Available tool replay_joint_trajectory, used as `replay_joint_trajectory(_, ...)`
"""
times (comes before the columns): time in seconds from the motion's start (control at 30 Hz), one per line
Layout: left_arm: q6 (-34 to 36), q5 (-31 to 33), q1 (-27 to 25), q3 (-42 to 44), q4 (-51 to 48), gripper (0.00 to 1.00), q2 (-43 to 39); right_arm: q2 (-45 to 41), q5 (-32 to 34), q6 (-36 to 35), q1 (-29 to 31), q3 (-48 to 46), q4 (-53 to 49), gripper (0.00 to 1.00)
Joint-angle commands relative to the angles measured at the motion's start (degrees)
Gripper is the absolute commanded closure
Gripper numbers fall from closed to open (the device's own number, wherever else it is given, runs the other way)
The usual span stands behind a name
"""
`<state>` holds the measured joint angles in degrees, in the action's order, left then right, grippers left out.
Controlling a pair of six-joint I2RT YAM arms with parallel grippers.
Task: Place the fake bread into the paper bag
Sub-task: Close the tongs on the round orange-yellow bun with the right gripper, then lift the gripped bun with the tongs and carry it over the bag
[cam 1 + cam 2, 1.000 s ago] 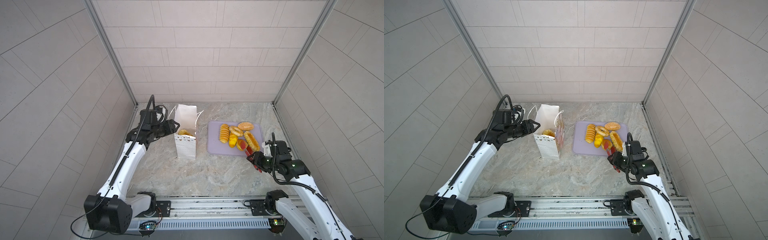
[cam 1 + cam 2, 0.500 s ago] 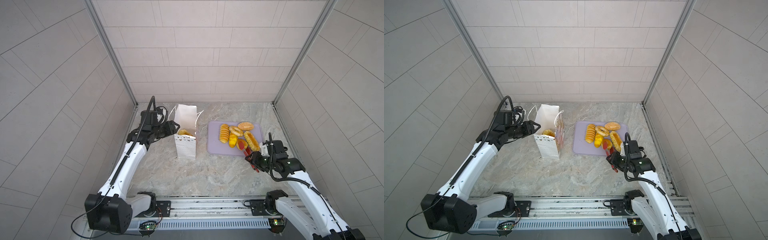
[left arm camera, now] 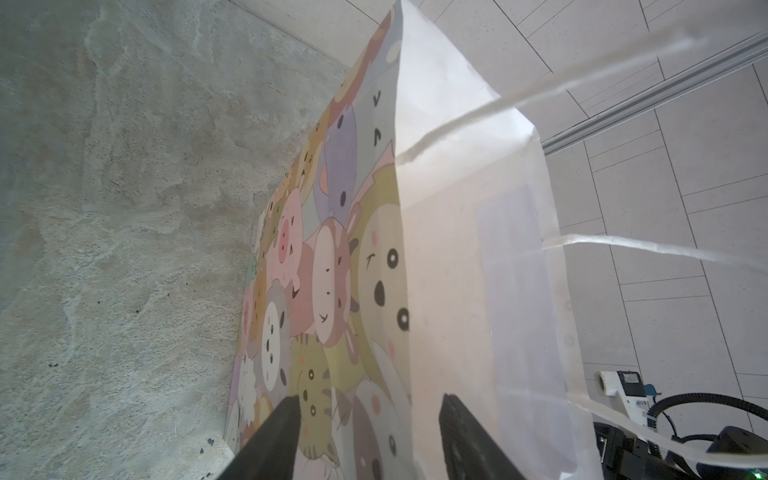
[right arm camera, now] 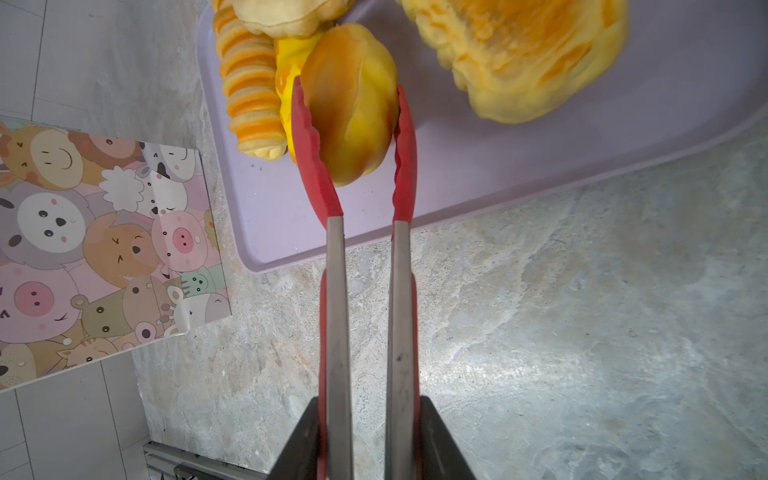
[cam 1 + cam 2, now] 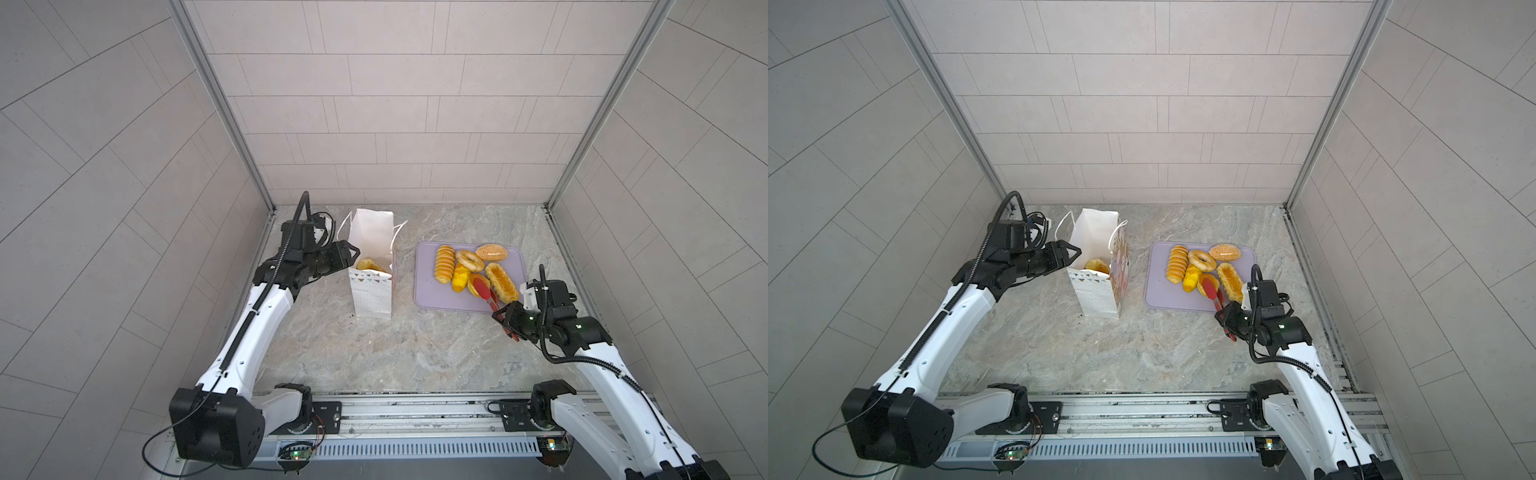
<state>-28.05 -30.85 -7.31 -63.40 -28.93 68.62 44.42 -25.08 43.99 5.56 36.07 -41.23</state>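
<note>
I am clenching my right fingers on the red-tipped tongs, and the tong tips are pinching the smooth orange oval bread over the lilac tray; whether it is clear of the tray I cannot tell. The ridged loaf, ring roll and seeded bun are lying on the tray. The paper bag is standing upright on the surface left of the tray, my left fingers spread apart, straddling its rim.
</note>
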Motion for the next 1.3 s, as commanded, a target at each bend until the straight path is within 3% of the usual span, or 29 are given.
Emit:
replay_joint_trajectory(0.0,0.33,-0.17,-0.16,-0.57,0.48,0.40,0.37,-1.84,0.58,0.31,-0.03,1.24,-0.47,0.69)
replay_joint_trajectory(0.73,0.09,0.61,-0.11,-1.64,-0.85,0.43,0.75,-6.54,2.77,-3.79,-0.07,8.97,-9.45,0.72)
replay_joint_trajectory(1.27,-0.36,1.70,-0.17,-1.96,-2.00,0.51,-0.20,-5.45,4.17,-7.93,-0.05,15.34,-8.76,0.72)
